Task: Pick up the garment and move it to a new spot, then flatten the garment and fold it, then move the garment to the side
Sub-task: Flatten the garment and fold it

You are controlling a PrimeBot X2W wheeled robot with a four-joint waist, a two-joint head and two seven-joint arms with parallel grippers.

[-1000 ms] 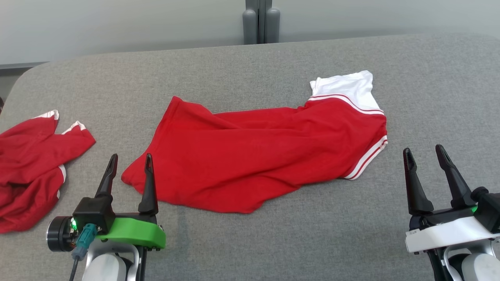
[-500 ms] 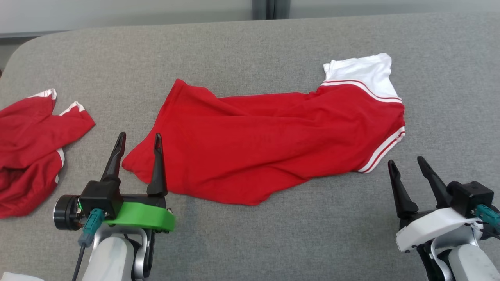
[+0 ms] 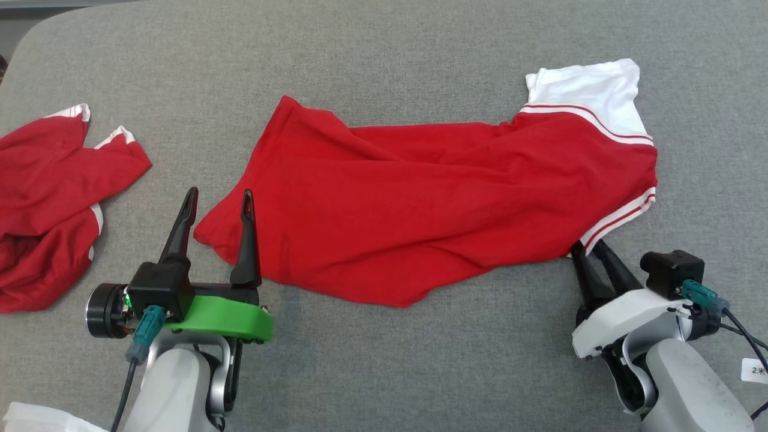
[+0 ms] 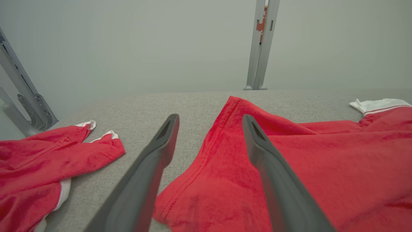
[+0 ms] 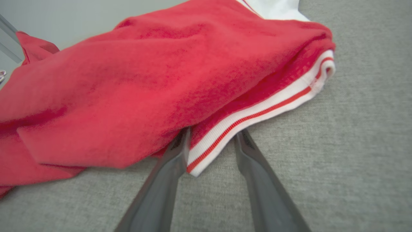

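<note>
The garment point(image 3: 420, 198) is a red shirt with white, red-striped cuffs, lying crumpled and stretched sideways on the grey table point(image 3: 420, 360). My left gripper point(image 3: 219, 195) is open at the garment's near left corner. Its right finger lies over the red hem point(image 4: 199, 167) and its left finger over bare table. My right gripper point(image 3: 588, 247) has reached the near right striped cuff point(image 5: 257, 112). Its fingers straddle the cuff's corner, jaws narrowed with a gap between them. The left fingertip point(image 5: 180, 145) is tucked under the red fabric point(image 5: 128, 80).
A second red garment point(image 3: 54, 198) lies bunched at the table's left edge, also in the left wrist view point(image 4: 48, 161). Grey metal posts point(image 4: 260, 45) stand behind the table's far edge. A white label point(image 3: 755, 369) hangs by the right arm.
The head camera has tilted down. My right gripper moved forward and left to the striped cuff, and its fingers have drawn closer together. The left gripper stays open at the left corner.
</note>
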